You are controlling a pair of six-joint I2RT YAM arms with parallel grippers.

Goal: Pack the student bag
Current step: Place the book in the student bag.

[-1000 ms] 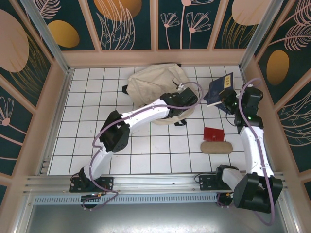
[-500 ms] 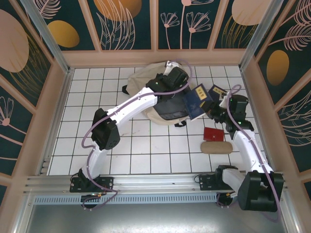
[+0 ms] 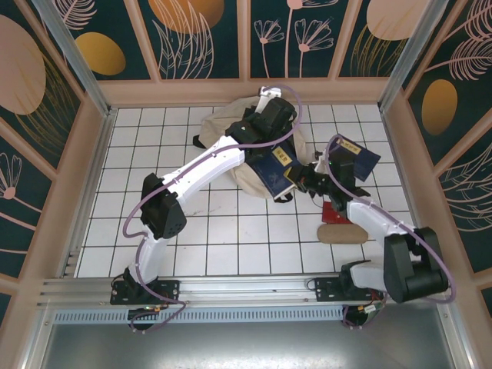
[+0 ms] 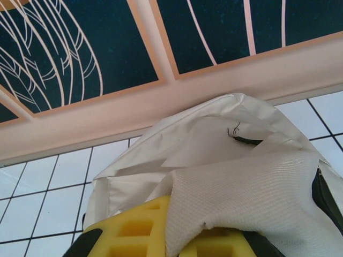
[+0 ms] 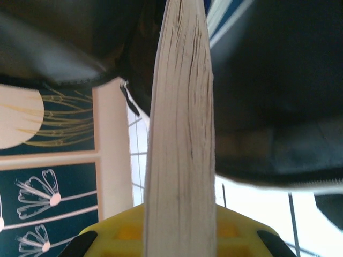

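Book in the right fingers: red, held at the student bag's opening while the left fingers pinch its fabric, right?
No. The book in the right fingers is navy, per the top external view; the red item lies on the table. Left fingers pinch the student bag.

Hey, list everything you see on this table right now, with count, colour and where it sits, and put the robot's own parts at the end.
student bag: one, beige with dark lining, far centre of the table.
held navy book: one, navy, at the bag's dark opening.
loose navy book: one, navy, right of the bag.
red item: one, red, partly under the right arm.
tan case: one, tan, oval, near right.
table: one, white tiles.
left gripper: one, yellow pads, shut on bag fabric.
right gripper: one, yellow pads, shut on the held book's page edge.
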